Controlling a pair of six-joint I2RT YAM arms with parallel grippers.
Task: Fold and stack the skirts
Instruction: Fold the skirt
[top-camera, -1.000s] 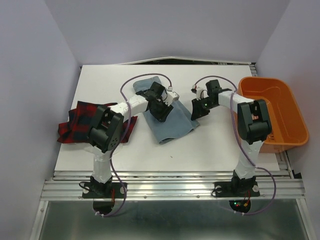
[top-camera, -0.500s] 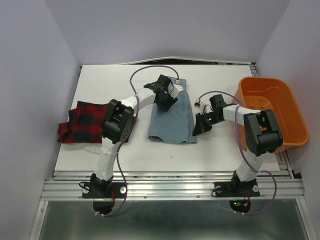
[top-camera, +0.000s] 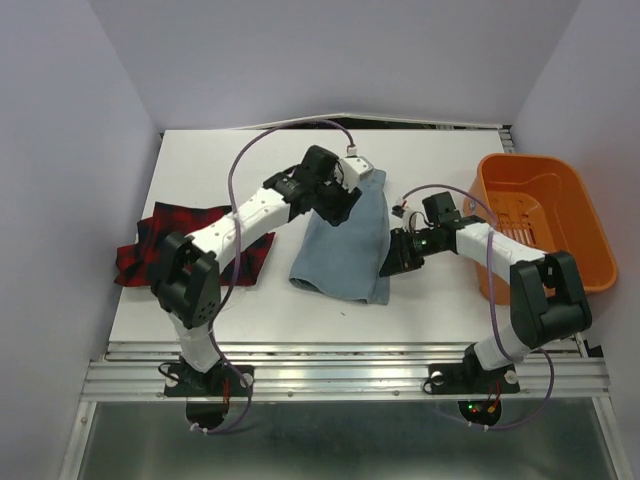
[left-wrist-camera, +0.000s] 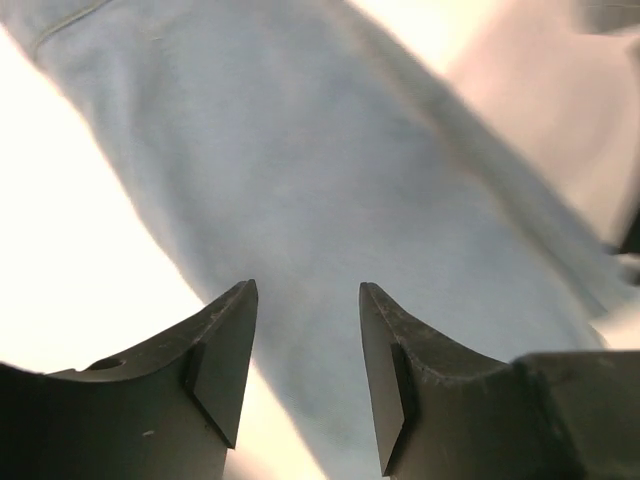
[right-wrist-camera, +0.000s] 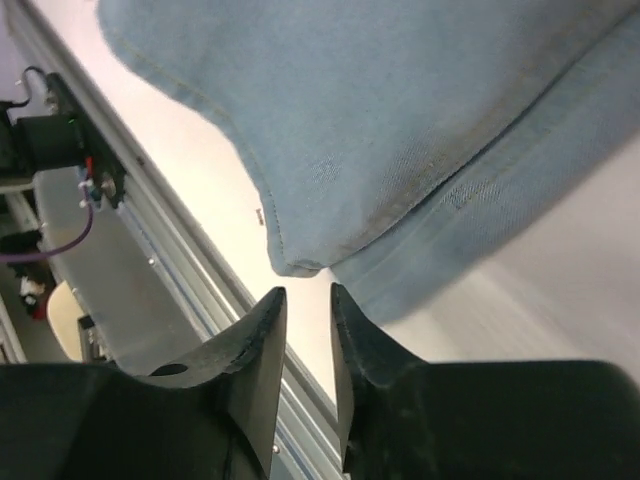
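Observation:
The light blue denim skirt (top-camera: 345, 255) lies folded lengthwise in the middle of the table; no buttons show. My left gripper (top-camera: 334, 212) is open and empty just above its far part. In the left wrist view (left-wrist-camera: 305, 292) denim (left-wrist-camera: 330, 170) fills the space below the fingers. My right gripper (top-camera: 389, 264) hovers at the skirt's near right corner. In the right wrist view (right-wrist-camera: 305, 292) its jaws stand narrowly apart with nothing between them, just off the denim's folded corner (right-wrist-camera: 290, 262). The red-and-black plaid skirt (top-camera: 150, 245) lies bunched at the left edge. The white skirt is out of view.
The orange plastic tub (top-camera: 530, 160) stands at the right edge of the white table (top-camera: 200, 170), close behind my right arm. A metal rail (top-camera: 350, 362) runs along the near edge, and shows in the right wrist view (right-wrist-camera: 150, 260).
The denim skirt went from a skewed spread to a narrower lengthwise fold. My left gripper rose above its far end and sits over it. My right gripper came nearer, to the skirt's near right corner.

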